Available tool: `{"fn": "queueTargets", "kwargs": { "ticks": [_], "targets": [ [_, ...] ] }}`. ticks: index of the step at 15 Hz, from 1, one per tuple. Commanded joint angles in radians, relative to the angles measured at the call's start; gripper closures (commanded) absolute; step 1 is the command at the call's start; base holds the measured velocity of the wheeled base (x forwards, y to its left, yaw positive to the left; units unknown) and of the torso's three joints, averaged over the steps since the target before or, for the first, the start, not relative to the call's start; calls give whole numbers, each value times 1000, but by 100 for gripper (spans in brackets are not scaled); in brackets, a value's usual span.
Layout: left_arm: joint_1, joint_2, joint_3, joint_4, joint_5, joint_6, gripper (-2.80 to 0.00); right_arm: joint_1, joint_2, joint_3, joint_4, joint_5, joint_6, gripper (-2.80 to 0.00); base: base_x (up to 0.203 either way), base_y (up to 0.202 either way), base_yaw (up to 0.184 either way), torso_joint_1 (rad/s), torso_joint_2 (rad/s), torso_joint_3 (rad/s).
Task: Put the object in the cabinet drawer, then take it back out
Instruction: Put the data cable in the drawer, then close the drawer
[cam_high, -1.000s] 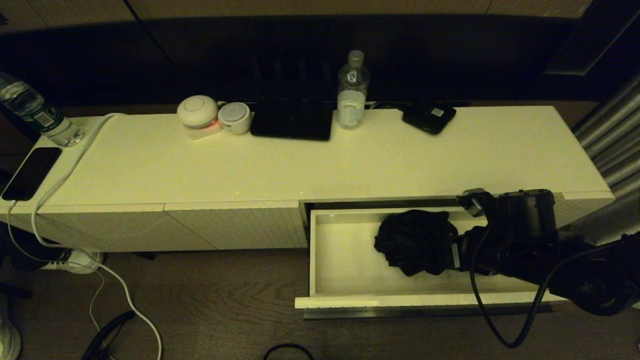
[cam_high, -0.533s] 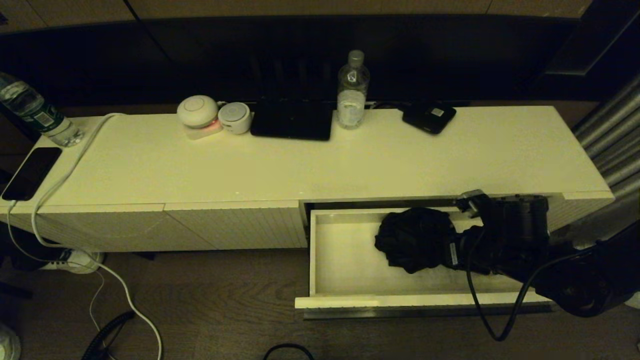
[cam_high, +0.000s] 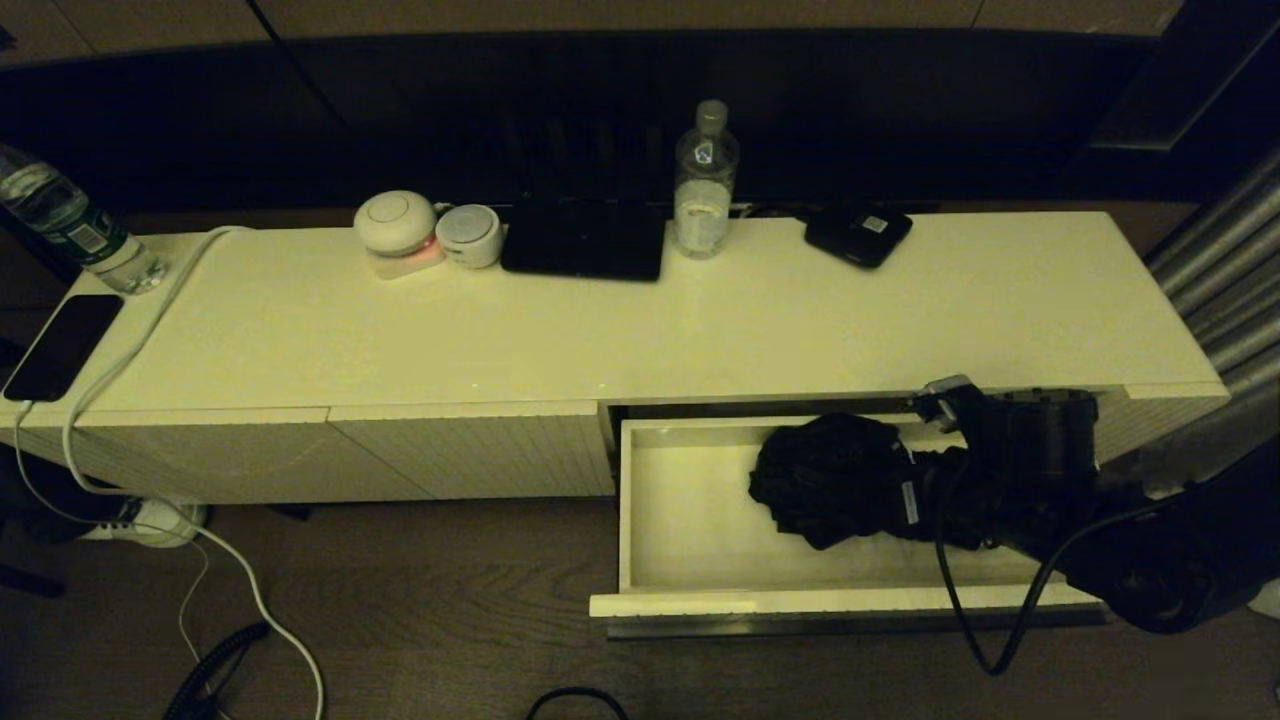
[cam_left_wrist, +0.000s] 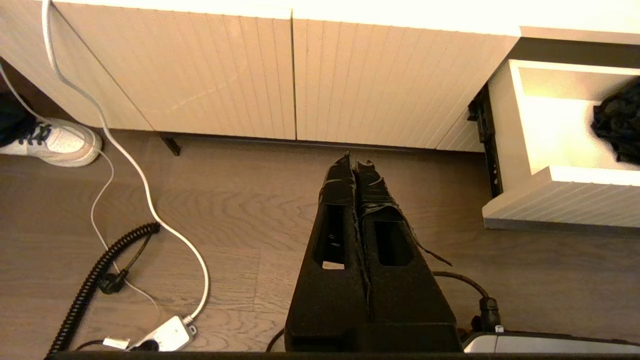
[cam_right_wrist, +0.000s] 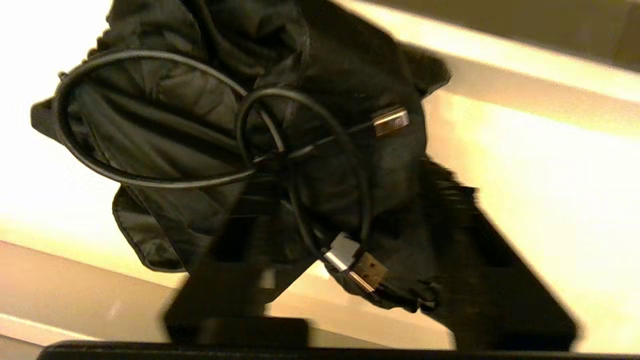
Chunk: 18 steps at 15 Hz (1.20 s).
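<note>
The black umbrella (cam_high: 825, 480) lies bunched in the middle of the pulled-out white drawer (cam_high: 700, 603). My right gripper (cam_high: 905, 500) reaches into the drawer from the right. In the right wrist view this gripper (cam_right_wrist: 350, 205) is open, its fingers spread wide on either side of the umbrella (cam_right_wrist: 350, 75). Loose black fabric sits between them. A thin black cable loop (cam_right_wrist: 150, 177) with metal plugs crosses in front of the fabric. My left gripper (cam_left_wrist: 355, 162) hangs shut over the wooden floor, left of the drawer (cam_left_wrist: 560, 200), holding nothing.
On the cabinet top stand a water bottle (cam_high: 705, 180), a flat black device with a white label (cam_high: 858, 235), a black slab (cam_high: 583, 240), two white round gadgets (cam_high: 397, 230), a phone (cam_high: 62, 345) and a second bottle (cam_high: 70, 225). A white cable (cam_left_wrist: 145, 190) trails over the floor.
The right arm shifted slightly left and deeper into the drawer. The umbrella has barely moved. The left arm is still.
</note>
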Motion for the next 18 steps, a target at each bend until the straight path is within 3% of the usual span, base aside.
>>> {"fn": "queueTargets", "kwargs": {
  "ticks": [1, 7, 12, 13, 18],
  "targets": [
    [0, -2, 0, 0, 0, -1, 0, 1, -38, 3, -6, -1, -9, -280, 0, 0, 0, 0, 0, 0],
    [0, -2, 0, 0, 0, -1, 0, 1, -153, 62, -8, -1, -85, -280, 0, 0, 0, 0, 0, 0],
    [0, -2, 0, 0, 0, -1, 0, 35, -268, 257, -7, -3, -127, -280, 0, 0, 0, 0, 0, 0],
    [0, -2, 0, 0, 0, -1, 0, 51, -283, 299, -14, -7, -160, 0, 0, 0, 0, 0, 0, 0],
    [0, -2, 0, 0, 0, -1, 0, 77, -425, 352, 20, -6, -302, 0, 0, 0, 0, 0, 0, 0]
  ]
}}
